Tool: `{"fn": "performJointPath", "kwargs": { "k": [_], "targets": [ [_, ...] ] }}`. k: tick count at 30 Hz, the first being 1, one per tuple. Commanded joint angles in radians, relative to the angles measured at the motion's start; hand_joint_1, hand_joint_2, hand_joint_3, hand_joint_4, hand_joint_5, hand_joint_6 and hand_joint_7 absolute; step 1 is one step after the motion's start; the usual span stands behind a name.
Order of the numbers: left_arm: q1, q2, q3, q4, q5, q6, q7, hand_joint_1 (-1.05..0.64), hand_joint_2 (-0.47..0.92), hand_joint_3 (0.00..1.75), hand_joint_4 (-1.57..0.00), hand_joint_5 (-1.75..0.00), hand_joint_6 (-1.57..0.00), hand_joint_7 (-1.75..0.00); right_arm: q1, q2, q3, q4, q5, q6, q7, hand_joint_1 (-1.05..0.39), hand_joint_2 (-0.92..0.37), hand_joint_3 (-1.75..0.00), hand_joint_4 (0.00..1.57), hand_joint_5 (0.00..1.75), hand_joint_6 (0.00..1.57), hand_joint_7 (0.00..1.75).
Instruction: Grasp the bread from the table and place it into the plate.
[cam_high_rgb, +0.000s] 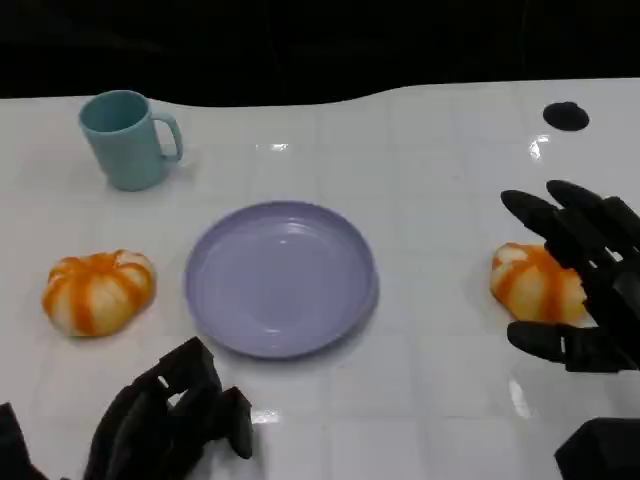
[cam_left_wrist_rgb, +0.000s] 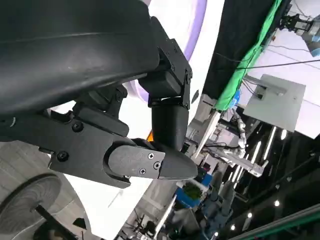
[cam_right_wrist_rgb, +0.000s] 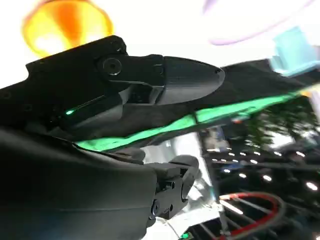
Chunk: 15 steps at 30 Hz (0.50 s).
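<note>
Two orange-and-white bread rolls lie on the white table. One bread roll (cam_high_rgb: 98, 290) is left of the lilac plate (cam_high_rgb: 280, 277); the other bread roll (cam_high_rgb: 532, 282) is to its right. My right hand (cam_high_rgb: 585, 285) is spread open in the air above the right roll, not gripping it. In the right wrist view that roll (cam_right_wrist_rgb: 65, 25) appears beyond a finger (cam_right_wrist_rgb: 170, 75). My left hand (cam_high_rgb: 170, 415) sits near the table's front edge with fingers curled in and nothing in them. The plate holds nothing.
A teal mug (cam_high_rgb: 128, 138) stands at the back left, well behind the left roll. A small black round mark (cam_high_rgb: 566, 115) sits on the table at the back right. The table's far edge meets a dark backdrop.
</note>
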<state>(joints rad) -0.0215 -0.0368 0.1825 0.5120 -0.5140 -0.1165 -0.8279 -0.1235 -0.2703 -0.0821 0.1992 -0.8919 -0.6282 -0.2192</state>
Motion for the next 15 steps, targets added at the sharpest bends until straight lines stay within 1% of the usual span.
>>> {"fn": "performJointPath", "kwargs": {
  "k": [1,2,3,4,6,8,12,15],
  "targets": [
    [-0.002,0.01,0.006,0.004,0.006,-0.016,-0.003,-0.66,0.92,0.2,-0.83,-1.75,-0.68,-1.68,0.019,-0.038,0.06,-0.061,-0.04,0.133,-0.004,-0.78,-0.5,-1.08,0.0,0.0,0.0,0.14],
    [-0.002,0.01,0.006,0.004,0.008,-0.019,-0.002,-0.66,0.92,0.21,-0.84,-1.75,-0.67,-1.7,0.019,-0.044,0.074,-0.066,-0.047,0.156,-0.007,-0.77,-0.43,-1.15,0.0,0.0,0.0,0.12],
    [-0.002,0.009,0.006,0.004,0.009,-0.021,-0.002,-0.66,0.92,0.22,-0.84,-1.75,-0.67,-1.71,0.02,-0.05,0.086,-0.07,-0.048,0.174,-0.01,-0.77,-0.4,-1.18,0.0,0.0,0.0,0.11],
    [0.0,0.009,0.005,0.002,0.011,-0.025,0.001,-0.66,0.92,0.22,-0.84,-1.75,-0.66,-1.71,0.015,-0.054,0.104,-0.075,-0.07,0.215,0.001,-0.77,-0.39,-1.19,0.0,0.0,0.0,0.11],
    [0.001,0.008,0.005,0.002,0.013,-0.03,0.003,-0.67,0.92,0.22,-0.83,-1.75,-0.65,-1.72,0.005,-0.062,0.137,-0.075,-0.099,0.278,0.01,-0.78,-0.29,-1.33,0.0,0.0,0.0,0.05],
    [0.0,0.007,0.005,0.005,0.01,-0.033,-0.001,-0.67,0.92,0.22,-0.83,-1.75,-0.64,-1.73,-0.005,-0.068,0.164,-0.068,-0.102,0.322,0.01,-0.77,-0.24,-1.38,0.0,0.0,0.0,0.06],
    [0.005,0.005,0.004,-0.003,0.012,-0.028,0.009,-0.67,0.92,0.22,-0.83,-1.75,-0.64,-1.73,-0.041,-0.084,0.223,-0.026,-0.124,0.402,0.005,-0.76,-0.18,-1.43,0.0,0.0,0.0,0.04],
    [0.003,0.005,0.004,0.0,0.011,-0.029,0.007,-0.67,0.92,0.2,-0.83,-1.75,-0.65,-1.71,-0.078,-0.09,0.26,0.026,-0.124,0.445,-0.006,-0.75,-0.11,-1.48,0.0,0.0,0.0,0.05]
  ]
}}
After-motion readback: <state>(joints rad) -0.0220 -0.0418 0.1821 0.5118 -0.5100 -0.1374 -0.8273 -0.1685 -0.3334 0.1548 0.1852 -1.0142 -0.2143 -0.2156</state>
